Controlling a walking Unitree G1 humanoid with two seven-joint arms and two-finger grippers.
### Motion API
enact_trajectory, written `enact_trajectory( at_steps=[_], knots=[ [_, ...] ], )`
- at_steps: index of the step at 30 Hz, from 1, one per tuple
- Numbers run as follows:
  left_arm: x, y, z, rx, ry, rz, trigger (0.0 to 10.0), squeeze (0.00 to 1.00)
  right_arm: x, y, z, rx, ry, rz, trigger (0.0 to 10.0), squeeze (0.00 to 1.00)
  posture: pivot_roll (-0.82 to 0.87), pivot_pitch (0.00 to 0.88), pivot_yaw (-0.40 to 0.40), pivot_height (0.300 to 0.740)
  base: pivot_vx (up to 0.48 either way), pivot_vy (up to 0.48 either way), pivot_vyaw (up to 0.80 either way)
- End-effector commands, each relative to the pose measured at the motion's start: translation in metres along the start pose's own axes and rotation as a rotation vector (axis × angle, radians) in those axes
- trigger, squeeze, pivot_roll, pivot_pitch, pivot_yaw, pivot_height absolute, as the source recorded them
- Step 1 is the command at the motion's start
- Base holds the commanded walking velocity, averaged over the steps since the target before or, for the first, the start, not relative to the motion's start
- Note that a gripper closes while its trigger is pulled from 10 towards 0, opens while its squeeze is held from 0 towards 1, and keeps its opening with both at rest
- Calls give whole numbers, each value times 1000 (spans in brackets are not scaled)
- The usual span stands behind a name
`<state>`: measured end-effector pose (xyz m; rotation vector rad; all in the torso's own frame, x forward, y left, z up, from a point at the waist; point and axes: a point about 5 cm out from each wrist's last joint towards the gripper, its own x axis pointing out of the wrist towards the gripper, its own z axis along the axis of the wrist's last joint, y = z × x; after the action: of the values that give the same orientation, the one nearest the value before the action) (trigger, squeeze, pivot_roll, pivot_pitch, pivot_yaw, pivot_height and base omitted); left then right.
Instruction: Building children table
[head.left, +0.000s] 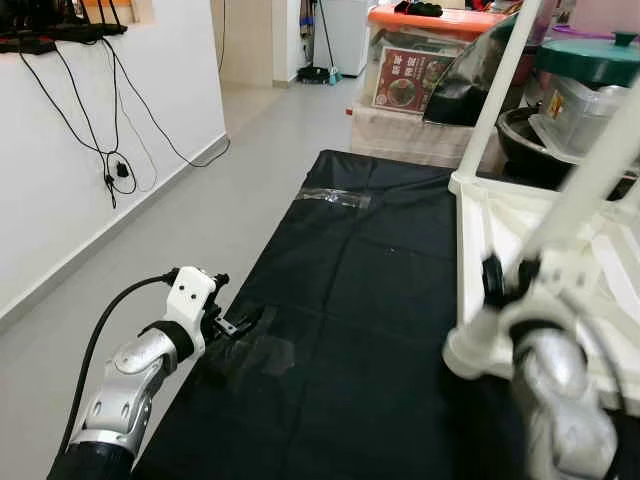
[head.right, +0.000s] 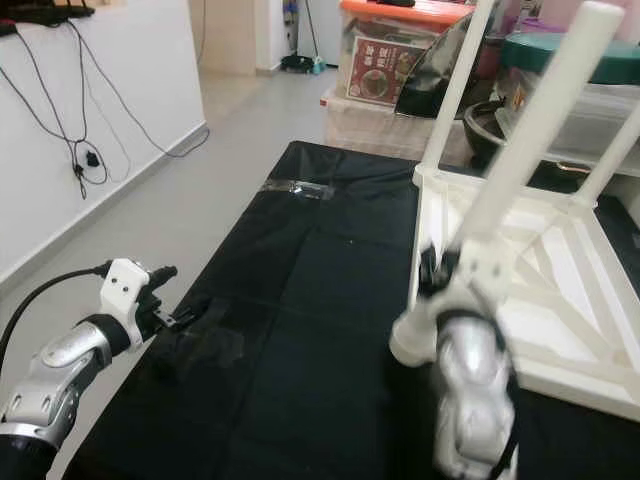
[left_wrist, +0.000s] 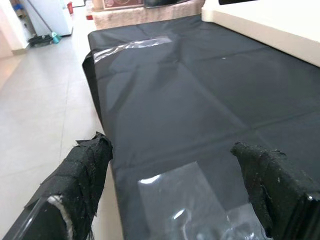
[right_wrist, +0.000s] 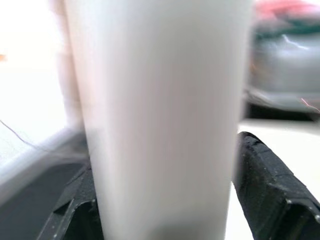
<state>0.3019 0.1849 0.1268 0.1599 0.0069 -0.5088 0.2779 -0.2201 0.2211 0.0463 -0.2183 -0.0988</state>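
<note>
White plastic fills the space between the right gripper's two black fingers: they are clamped on a round table leg, which slants up and away from the gripper toward the storage boxes behind. The gripper holds the leg low down, near its bottom end, just above the near corner of the upturned white tabletop. That tabletop lies underside up with its moulded ribs showing, on the black cloth that covers the work surface. Beyond the held leg, another leg already stands upright at the tabletop's far corner, and a third rises further to the gripper's right

Well apart to the left, the left gripper hovers at the cloth's left edge with its fingers spread wide and nothing between them (a patch of clear tape lies on the cloth directly under it). A second strip of clear tape sits ahead of it near the cloth's far edge. Grey floor runs along its outer side, toward a white wall with hanging black cables
</note>
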Motion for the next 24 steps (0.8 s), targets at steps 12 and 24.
enact_trajectory(
  at_steps=[12, 24],
  knots=[
    [1, -1, -3, 1, 6, -3, 10000, 0, -14, 5, -38, 41, 221, 838, 10000, 0, 86, 0, -81, 740, 0, 0, 0],
    [-4, 1, -3, 5, 10, 3, 10000, 0, -23, 45, -49, 130, 185, 853, 0, 0, 88, 0, -86, 740, 0, 0, 0]
  ],
)
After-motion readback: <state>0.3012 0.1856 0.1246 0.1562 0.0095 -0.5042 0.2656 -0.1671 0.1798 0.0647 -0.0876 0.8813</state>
